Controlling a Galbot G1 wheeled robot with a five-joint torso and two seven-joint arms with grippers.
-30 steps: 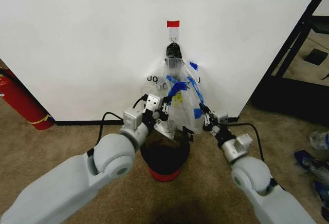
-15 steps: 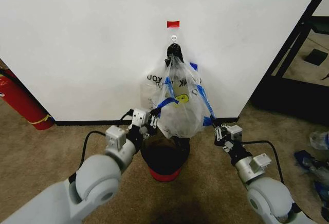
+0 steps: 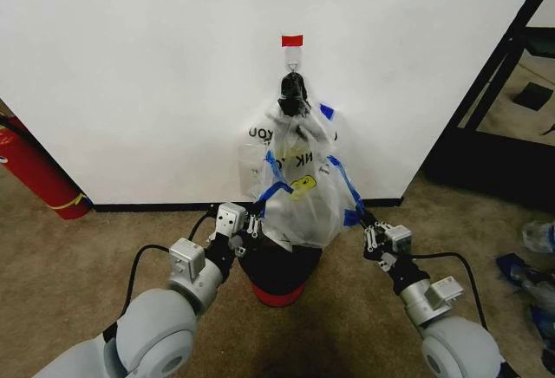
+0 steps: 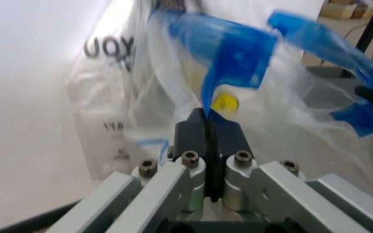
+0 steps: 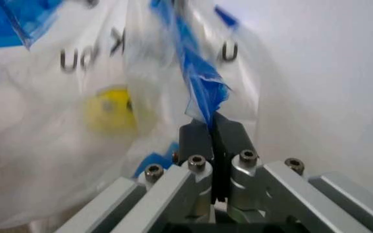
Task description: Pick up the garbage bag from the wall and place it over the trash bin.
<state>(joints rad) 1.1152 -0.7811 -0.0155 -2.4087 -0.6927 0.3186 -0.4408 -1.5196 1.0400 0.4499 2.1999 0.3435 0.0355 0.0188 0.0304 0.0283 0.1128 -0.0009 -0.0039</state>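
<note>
**Bag held by both handles above the bin**

The step in hand looks like spreading the garbage bag [image 3: 299,196] open over the trash bin [image 3: 277,265]. To do it well, both pincers should probably draw the blue handles apart evenly and lower together, so the thin film neither tears nor slips.

The left pincer [image 4: 210,130] is clamped tight on one blue handle strip, just left of the bin's rim. The right pincer [image 5: 211,127] is pinched closed on the other handle, just right of the bin. Both forearms reach low toward the wall [image 3: 139,66]. The bag hangs between them, directly above the bin, below the black knot [image 3: 293,92] of matching bags.
</note>
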